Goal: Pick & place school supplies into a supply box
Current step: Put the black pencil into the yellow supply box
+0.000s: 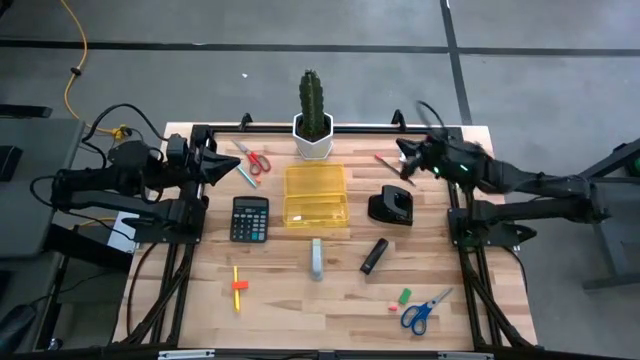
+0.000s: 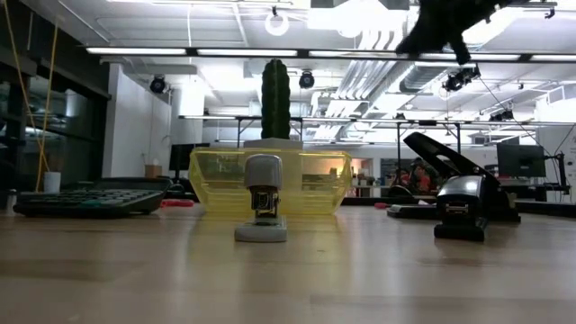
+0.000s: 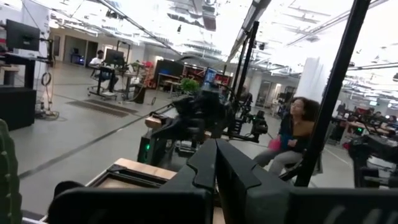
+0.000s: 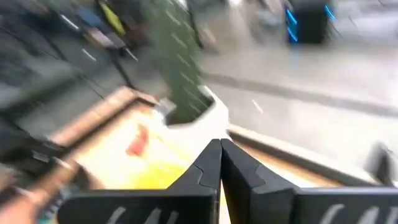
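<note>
The translucent yellow supply box (image 1: 315, 195) lies flat at mid-table, in front of the cactus pot. Red-handled scissors (image 1: 254, 158) lie at the far left. Blue-handled scissors (image 1: 424, 312), a green eraser (image 1: 404, 296) and a pink eraser (image 1: 394, 307) lie near the right front. A yellow pen with orange (image 1: 238, 288) lies at the left front, and a thin red pen (image 1: 388, 165) at the far right. My left gripper (image 1: 236, 170) hovers shut beside the red scissors. My right gripper (image 1: 404, 160) hovers shut above the red pen, high in the low view (image 2: 443, 27). Both hold nothing.
A white hexagonal cactus pot (image 1: 312, 140) stands at the far edge. A black calculator (image 1: 249, 218) lies left of the box and a black hole punch right of it. A grey-white piece (image 1: 316, 258) and a black stapler (image 1: 374, 255) lie nearer. People sit in the room beyond.
</note>
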